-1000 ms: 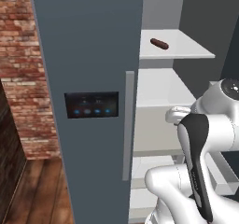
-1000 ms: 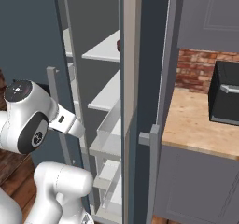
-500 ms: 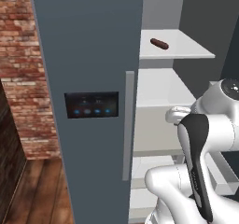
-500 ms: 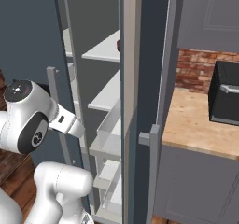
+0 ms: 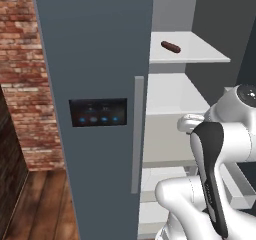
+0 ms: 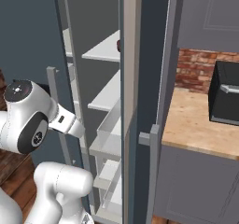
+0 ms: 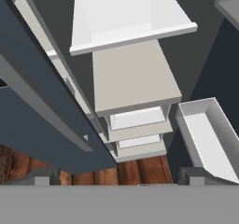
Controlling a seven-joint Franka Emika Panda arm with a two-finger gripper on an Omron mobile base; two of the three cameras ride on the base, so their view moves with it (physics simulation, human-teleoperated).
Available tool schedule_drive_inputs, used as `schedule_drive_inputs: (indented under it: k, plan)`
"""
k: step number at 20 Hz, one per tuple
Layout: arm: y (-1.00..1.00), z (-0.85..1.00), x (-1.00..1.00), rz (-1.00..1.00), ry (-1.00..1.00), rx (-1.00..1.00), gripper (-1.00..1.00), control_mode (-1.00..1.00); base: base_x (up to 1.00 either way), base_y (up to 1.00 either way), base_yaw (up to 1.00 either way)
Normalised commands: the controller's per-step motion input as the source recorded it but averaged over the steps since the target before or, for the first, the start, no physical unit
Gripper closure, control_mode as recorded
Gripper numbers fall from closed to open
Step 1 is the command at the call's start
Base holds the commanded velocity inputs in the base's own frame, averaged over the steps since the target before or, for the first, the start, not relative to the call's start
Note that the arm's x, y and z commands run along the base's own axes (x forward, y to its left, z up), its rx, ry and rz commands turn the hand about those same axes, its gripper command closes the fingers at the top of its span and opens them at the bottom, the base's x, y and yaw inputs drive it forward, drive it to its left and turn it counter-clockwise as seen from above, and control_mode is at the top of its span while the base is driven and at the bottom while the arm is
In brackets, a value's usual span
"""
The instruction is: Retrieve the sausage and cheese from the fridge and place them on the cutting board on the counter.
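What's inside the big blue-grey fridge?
The slate blue-grey fridge has white inner shelves. A small dark reddish-brown sausage lies on an upper one. The closed door and the white arm hide other parts, so cheese can't be seen.

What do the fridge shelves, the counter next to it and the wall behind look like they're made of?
Fridge shelves: probably plastic, plain matte white with no grain or gloss. Counter: light wood, butcher-block look, with faint grain and a warm tan tone. Wall: red brick, with visible mortar lines between courses. All rendered, so these are impressions only.
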Motion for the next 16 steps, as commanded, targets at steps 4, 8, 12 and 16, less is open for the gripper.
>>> schedule_drive_inputs:
  k: [4,8,12,16]
  plan:
    - [0.08,0.20,-0.03,0.00,-0.21,0.00,-1.00,-1.00,0.00,0.00,0.00]
    - [0.13,0.45,-0.03,0.00,-0.24,0.00,-1.00,-1.00,0.00,0.00,0.00]
    - [0.00,0.49,-0.03,0.00,-0.16,0.00,-1.00,-1.00,0.00,0.00,0.00]
    - [-0.02,0.43,0.00,0.00,-0.05,0.00,-1.00,-1.00,0.00,0.00,0.00]
